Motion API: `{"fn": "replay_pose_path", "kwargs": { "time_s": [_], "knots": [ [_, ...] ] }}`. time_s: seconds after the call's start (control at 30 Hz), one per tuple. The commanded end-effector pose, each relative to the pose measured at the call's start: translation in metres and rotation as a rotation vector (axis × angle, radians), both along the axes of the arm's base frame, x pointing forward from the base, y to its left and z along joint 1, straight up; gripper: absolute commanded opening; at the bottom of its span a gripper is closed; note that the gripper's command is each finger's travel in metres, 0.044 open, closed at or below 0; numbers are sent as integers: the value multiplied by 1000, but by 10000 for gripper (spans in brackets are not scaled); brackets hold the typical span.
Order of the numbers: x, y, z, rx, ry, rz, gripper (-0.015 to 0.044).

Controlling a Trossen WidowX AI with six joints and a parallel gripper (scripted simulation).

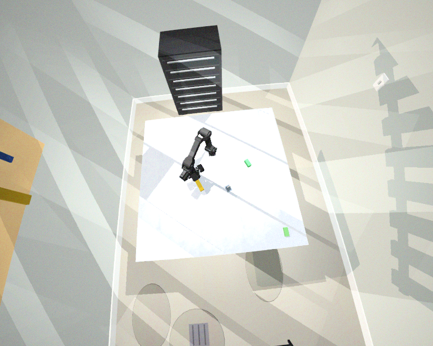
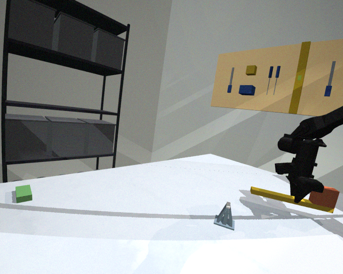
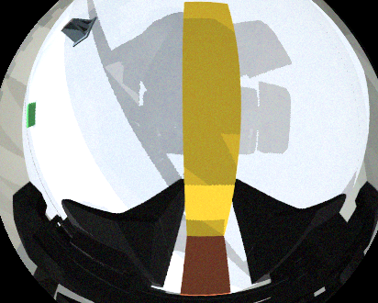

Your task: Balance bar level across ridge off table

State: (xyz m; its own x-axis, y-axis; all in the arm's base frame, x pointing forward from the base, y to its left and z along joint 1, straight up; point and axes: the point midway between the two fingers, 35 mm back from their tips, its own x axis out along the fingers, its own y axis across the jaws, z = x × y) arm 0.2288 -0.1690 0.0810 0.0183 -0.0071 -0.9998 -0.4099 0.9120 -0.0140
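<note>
A long yellow bar [image 2: 272, 194] [image 3: 211, 109] [image 1: 199, 185] with an orange-red block [image 2: 325, 196] [image 3: 205, 268] at one end is held just above the white table [image 2: 136, 188]. My gripper [image 2: 299, 199] [image 3: 208, 185] [image 1: 192, 177] is shut on the yellow bar close to its block end. The ridge [image 2: 225, 216] [image 1: 228, 187] [image 3: 79, 29], a small grey wedge on a flat base, stands apart from the bar, to its left in the exterior view and to its right in the top view.
A green block [image 2: 23, 193] [image 1: 285, 231] lies near a table corner and another green block [image 1: 247, 162] lies farther back. A black drawer cabinet [image 1: 192, 70] stands behind the table. A dark shelf rack [image 2: 62, 88] and a tool board [image 2: 269, 79] are on the walls.
</note>
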Motion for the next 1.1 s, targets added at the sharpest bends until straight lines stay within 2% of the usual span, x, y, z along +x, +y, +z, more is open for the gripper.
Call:
{"fn": "replay_pose_path", "kwargs": {
  "time_s": [0.0, 0.8, 1.07],
  "knots": [
    [1, -1, 12, -8, -7, -1, 0],
    [-5, 3, 72, -10, -5, -3, 0],
    [10, 11, 75, -9, -6, -4, 0]
  ]
}}
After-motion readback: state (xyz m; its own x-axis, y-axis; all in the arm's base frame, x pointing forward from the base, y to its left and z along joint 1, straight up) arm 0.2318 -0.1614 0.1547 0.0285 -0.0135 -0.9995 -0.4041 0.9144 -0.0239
